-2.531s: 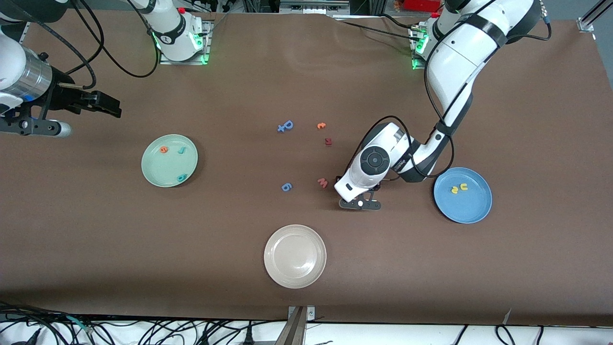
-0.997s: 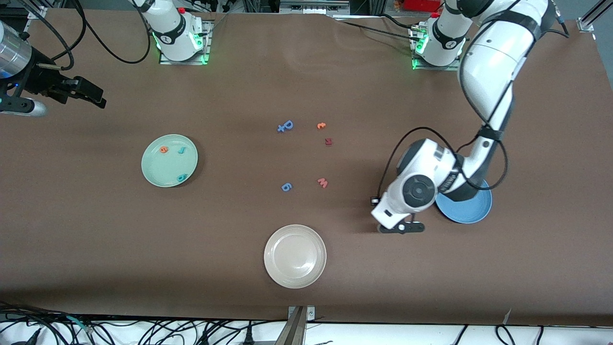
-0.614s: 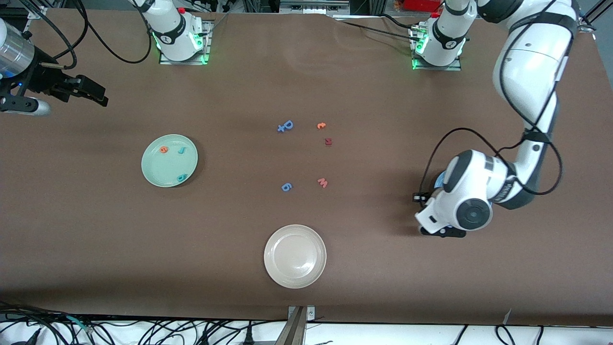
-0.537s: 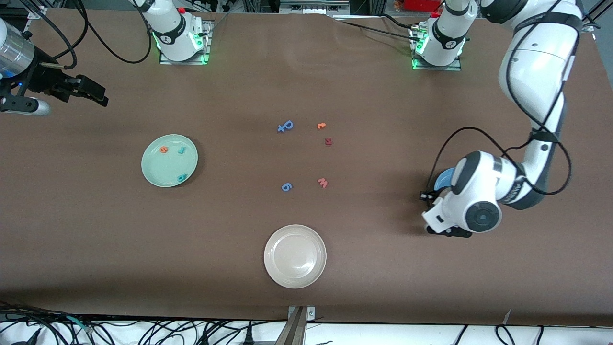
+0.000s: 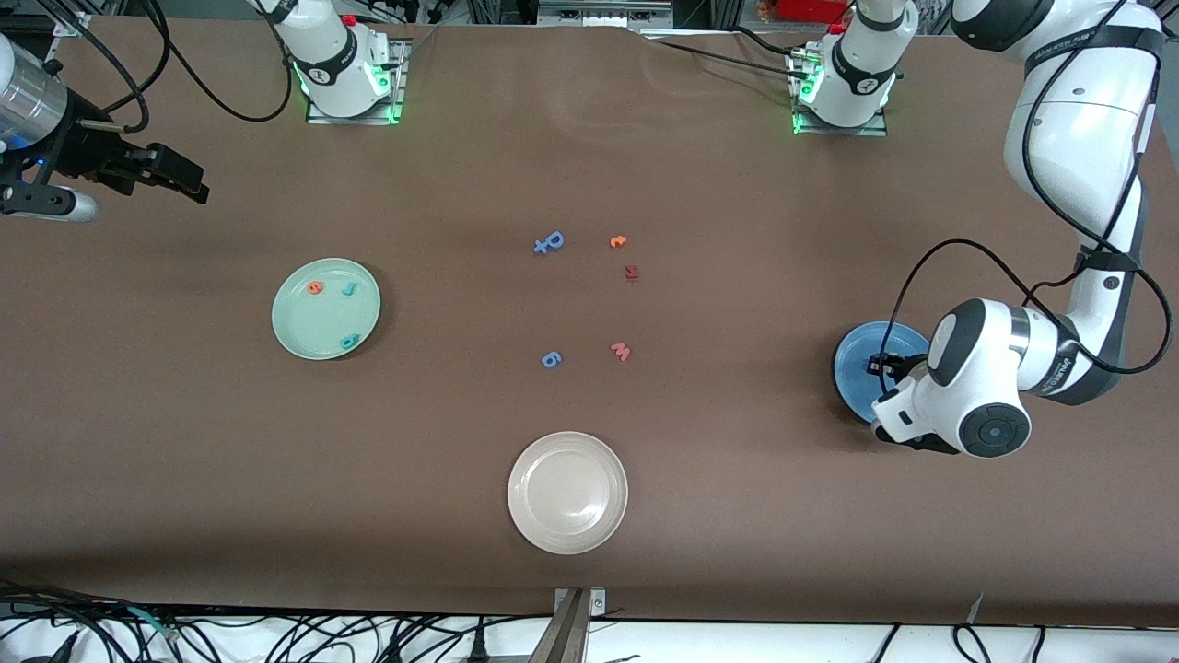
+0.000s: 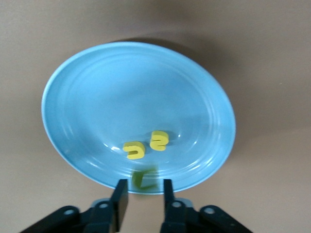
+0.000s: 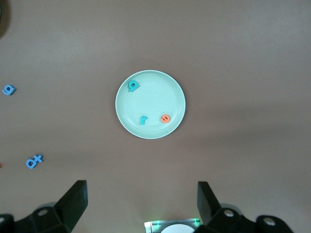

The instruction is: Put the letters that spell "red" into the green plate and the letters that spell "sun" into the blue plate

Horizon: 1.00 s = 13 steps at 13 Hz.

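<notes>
The blue plate [image 5: 852, 368] [image 6: 58, 87] holds a yellow "u" [image 6: 134, 150] and a yellow "s" [image 6: 159, 140]. My left gripper [image 6: 144, 185] hangs over the plate's rim, open. The green "n" [image 6: 144, 178] shows blurred just past the fingertips, touching neither finger. In the front view the left hand [image 5: 921, 419] covers much of the plate. The green plate [image 5: 304, 331] [image 7: 150, 104] holds the orange "e" [image 5: 316, 287], teal "r" [image 5: 348, 289] and teal "d" [image 5: 349, 342]. My right gripper [image 5: 189, 184] [image 7: 141, 194] waits open, high over the right arm's end of the table.
A whitish-beige plate [image 5: 567, 493] sits near the front edge. Loose letters lie mid-table: three blue ones [image 5: 550, 242] [image 5: 551, 359], an orange one [image 5: 618, 241], a dark red one [image 5: 632, 272] and a pink "w" [image 5: 621, 351].
The left arm swung from mid-table to the blue plate. Its jaws have parted and the green "n" has come free. The right arm has stayed where it was for the last second.
</notes>
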Motion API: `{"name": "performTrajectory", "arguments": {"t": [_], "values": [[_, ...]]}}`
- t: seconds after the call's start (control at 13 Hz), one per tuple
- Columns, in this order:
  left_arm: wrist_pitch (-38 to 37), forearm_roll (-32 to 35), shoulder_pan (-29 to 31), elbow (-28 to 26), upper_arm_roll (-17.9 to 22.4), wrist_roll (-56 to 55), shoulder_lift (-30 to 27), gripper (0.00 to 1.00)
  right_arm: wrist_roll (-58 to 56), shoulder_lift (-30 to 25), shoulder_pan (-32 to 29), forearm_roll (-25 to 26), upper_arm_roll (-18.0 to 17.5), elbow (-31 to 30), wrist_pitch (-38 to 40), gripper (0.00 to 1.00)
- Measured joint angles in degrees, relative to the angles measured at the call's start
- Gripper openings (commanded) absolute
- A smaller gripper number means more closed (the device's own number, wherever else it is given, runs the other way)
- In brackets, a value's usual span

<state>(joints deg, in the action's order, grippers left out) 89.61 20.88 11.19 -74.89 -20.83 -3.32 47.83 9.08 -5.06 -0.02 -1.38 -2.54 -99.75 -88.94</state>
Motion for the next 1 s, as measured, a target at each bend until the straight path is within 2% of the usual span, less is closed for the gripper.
{"name": "performTrajectory", "arguments": {"t": [0.46,1.0], "values": [[-0.7,0.1,3.5,0.6,-0.1,0.6,-1.5,1.00,0.0,0.0,0.0,0.0,0.0,0.0,0.1,1.00],[-5.5,-1.6,11.4,1.0,-0.3,11.6,-9.3,1.00,0.0,0.0,0.0,0.0,0.0,0.1,0.0,1.00]]}}
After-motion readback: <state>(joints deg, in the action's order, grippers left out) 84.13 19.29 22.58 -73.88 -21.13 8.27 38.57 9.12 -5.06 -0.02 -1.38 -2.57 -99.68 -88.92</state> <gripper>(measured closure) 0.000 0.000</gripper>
